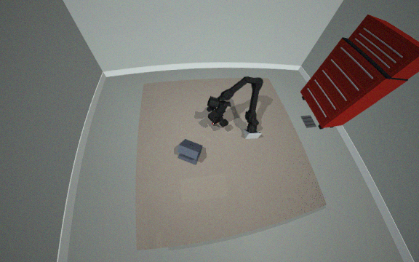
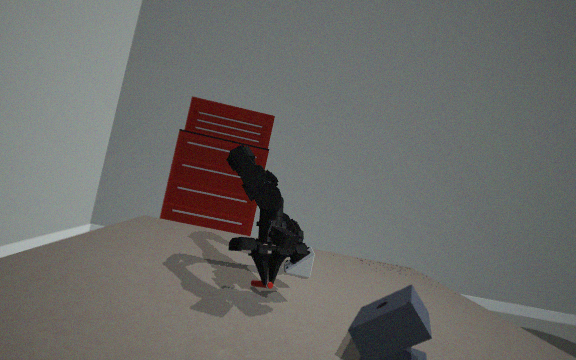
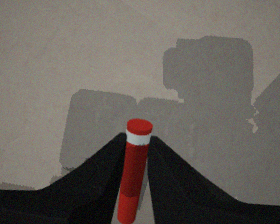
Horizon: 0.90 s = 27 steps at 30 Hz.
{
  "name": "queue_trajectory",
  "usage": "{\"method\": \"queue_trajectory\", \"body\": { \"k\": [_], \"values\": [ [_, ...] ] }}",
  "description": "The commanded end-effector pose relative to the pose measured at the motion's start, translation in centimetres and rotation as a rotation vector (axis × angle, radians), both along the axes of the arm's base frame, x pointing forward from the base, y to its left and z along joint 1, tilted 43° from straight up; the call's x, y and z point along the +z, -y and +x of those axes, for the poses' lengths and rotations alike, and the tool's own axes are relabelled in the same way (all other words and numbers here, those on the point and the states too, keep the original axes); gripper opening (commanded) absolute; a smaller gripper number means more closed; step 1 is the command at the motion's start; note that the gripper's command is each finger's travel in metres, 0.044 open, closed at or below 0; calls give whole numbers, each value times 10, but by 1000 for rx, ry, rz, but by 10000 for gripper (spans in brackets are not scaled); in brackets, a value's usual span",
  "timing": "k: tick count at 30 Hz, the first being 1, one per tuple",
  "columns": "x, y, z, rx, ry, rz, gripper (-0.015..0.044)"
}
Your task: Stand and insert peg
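The red peg (image 3: 133, 170) (image 2: 259, 283) lies roughly level between the fingertips. Its white band and one red end show just above the tips in the wrist view, and its plain end points to the bottom edge. My gripper (image 3: 137, 141) (image 2: 268, 283) is shut on the peg near the banded end, low over the table; whether the peg touches the table I cannot tell. In the top view only a red speck of the peg shows. The blue-grey sloped panel (image 1: 189, 151) (image 2: 393, 327) stands apart from the gripper, with its dark hole (image 1: 191, 145) (image 2: 382, 304) in the upper face.
The arm's pale base (image 1: 253, 135) (image 2: 302, 266) stands on the brown table (image 1: 173, 204) (image 2: 93, 310). A red tool cabinet (image 1: 355, 73) (image 2: 208, 175) stands beyond the table by the wall. The arm casts broad shadows around the peg.
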<state>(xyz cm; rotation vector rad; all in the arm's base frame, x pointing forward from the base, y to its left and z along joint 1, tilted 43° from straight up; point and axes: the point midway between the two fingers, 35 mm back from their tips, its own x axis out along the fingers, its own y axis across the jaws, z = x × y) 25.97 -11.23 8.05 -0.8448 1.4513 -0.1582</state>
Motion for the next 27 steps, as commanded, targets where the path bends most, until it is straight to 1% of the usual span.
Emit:
{"method": "queue_trajectory", "body": {
  "k": [1, 27],
  "values": [
    [0, -2, -4, 26, 20, 17, 51],
    [13, -5, -16, 159, 179, 104, 51]
  ]
}}
